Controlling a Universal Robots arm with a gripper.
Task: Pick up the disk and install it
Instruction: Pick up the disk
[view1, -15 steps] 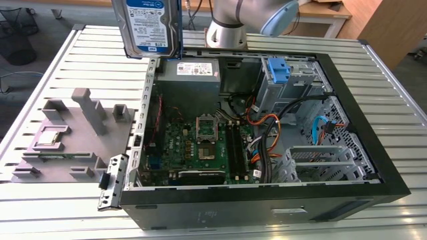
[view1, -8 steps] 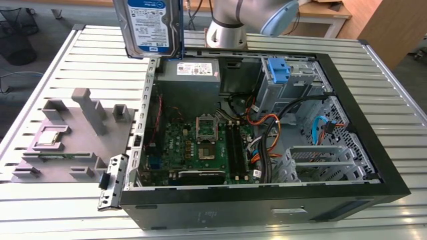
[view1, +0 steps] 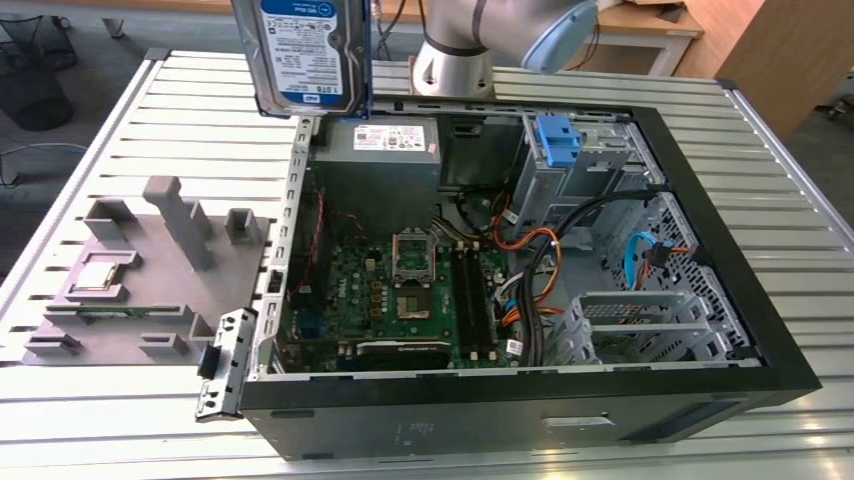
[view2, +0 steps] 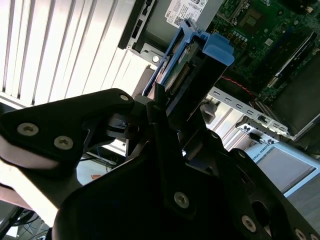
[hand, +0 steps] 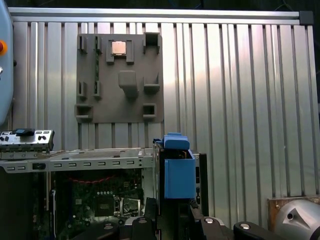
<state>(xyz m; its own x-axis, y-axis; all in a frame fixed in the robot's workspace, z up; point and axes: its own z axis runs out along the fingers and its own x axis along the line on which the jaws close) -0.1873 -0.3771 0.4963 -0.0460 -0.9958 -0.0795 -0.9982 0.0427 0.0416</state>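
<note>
While held high by the open case (view1: 787, 370), the disk (view1: 310, 55) is not yet installed.
Fingers (view2: 161, 120) seemingly pinch its edges; carry it square, grip steady.

1. Your disk (view1: 310, 55), clamped in the gripper (view2: 162, 97), hangs in open air over the case (view1: 534, 410) corner.
2. Orange and black cables (view1: 537, 265) crowd the case's middle.
3. Blue caddy (view1: 554, 140) sits in the drive bay, with the power-supply box (view1: 380, 150) near it.
4. Grey fixture plate (view1: 147, 290) takes up the desk (view1: 107, 420) at the exterior view's left.
</note>
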